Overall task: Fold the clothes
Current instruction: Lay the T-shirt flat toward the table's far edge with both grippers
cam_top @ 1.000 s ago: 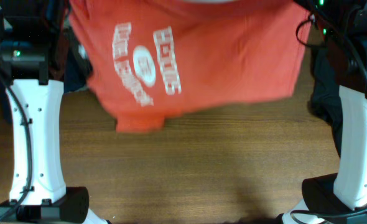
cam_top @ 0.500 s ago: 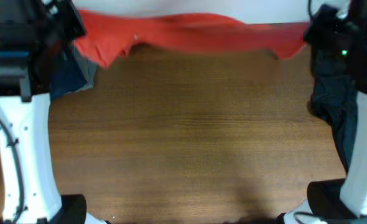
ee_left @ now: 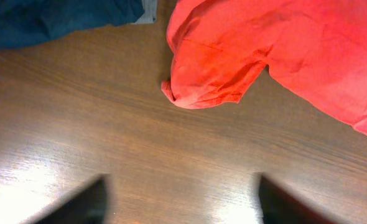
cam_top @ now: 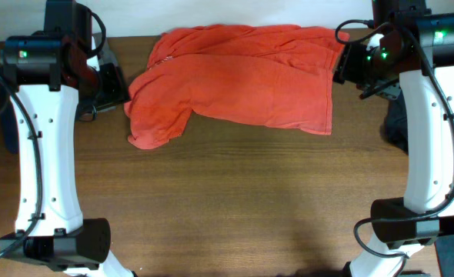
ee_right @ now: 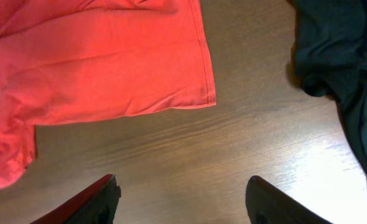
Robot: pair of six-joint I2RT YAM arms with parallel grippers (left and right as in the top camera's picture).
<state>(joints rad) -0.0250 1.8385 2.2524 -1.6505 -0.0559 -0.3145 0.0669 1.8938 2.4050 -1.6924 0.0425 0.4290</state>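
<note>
1. I see the red shirt [cam_top: 235, 85] lying rumpled at the far side of the worktop [cam_top: 235, 200].
2. My left hand [ee_left: 182, 186] is spread apart, holding nothing.
3. My right hand [ee_right: 182, 186] is likewise spread and empty.

shirt [cam_top: 242, 85] on the table [cam_top: 235, 200] between the two claws
its sleeve [ee_left: 208, 78] lies ahead of the left claw [ee_left: 180, 205], the body further to that claw's right, and a heap of cloth [ee_left: 53, 18] lies ahead to its left. the hem corner [ee_right: 205, 93] lies just ahead of the right claw [ee_right: 183, 202] — another garment [ee_right: 339, 62] is off to its right.
</note>
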